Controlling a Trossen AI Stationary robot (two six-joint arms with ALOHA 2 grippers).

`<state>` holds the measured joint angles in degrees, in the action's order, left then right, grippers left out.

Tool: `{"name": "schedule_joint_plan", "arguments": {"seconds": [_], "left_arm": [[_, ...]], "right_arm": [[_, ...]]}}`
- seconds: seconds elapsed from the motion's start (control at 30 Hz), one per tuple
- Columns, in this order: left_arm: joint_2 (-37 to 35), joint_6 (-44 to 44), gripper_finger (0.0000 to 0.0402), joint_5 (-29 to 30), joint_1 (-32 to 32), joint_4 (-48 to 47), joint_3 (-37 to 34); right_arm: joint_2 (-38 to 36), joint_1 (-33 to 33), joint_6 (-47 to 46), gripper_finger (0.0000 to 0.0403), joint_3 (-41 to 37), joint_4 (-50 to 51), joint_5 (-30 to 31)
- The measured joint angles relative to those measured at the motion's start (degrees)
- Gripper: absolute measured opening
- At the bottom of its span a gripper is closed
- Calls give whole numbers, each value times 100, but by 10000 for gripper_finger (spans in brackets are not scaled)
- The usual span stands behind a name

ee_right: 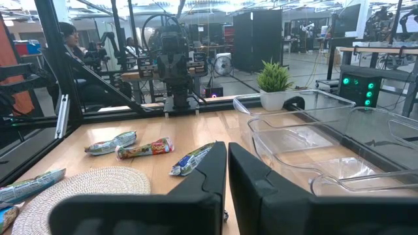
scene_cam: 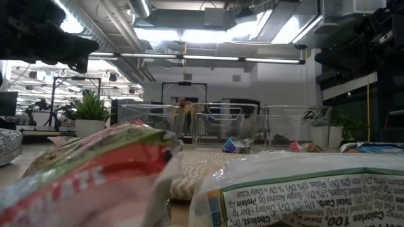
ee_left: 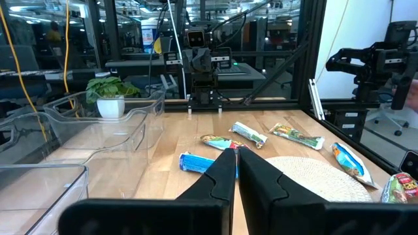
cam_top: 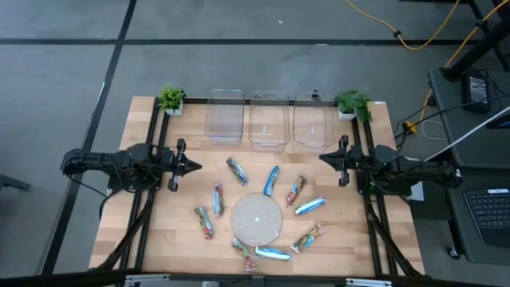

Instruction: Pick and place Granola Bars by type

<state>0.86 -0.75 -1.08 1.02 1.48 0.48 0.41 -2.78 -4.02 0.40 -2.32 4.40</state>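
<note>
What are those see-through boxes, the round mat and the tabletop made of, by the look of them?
The three bins look like clear hard plastic: glossy, and the table shows through them. The round mat seems to be woven cord or straw, pale with ringed ridges. The tabletop looks like light wood planks, with visible grain and seams.

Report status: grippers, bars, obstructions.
Left gripper and right gripper shut, empty, parked at table sides. Granola bars unsorted around woven mat. Bins empty. Nothing blocking.
</note>
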Motion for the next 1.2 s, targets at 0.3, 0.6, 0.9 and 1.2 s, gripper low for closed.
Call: {"name": "schedule_joint_plan", "arguments": {"seconds": [0.3,0.6,0.9,1.2], "left_arm": [[0,0,9,1,0,0,1],[-1,0,8,1,0,0,0],[-2,0,12,0,0,0,-1],[-2,2,13,2,0,2,-1]], "right_arm": [[0,0,-2,21,0,0,-1],[0,2,-2,21,0,0,0],[0,1,-125,21,0,2,-2],[1,2,-442,21,-2,-14,-1]]}}
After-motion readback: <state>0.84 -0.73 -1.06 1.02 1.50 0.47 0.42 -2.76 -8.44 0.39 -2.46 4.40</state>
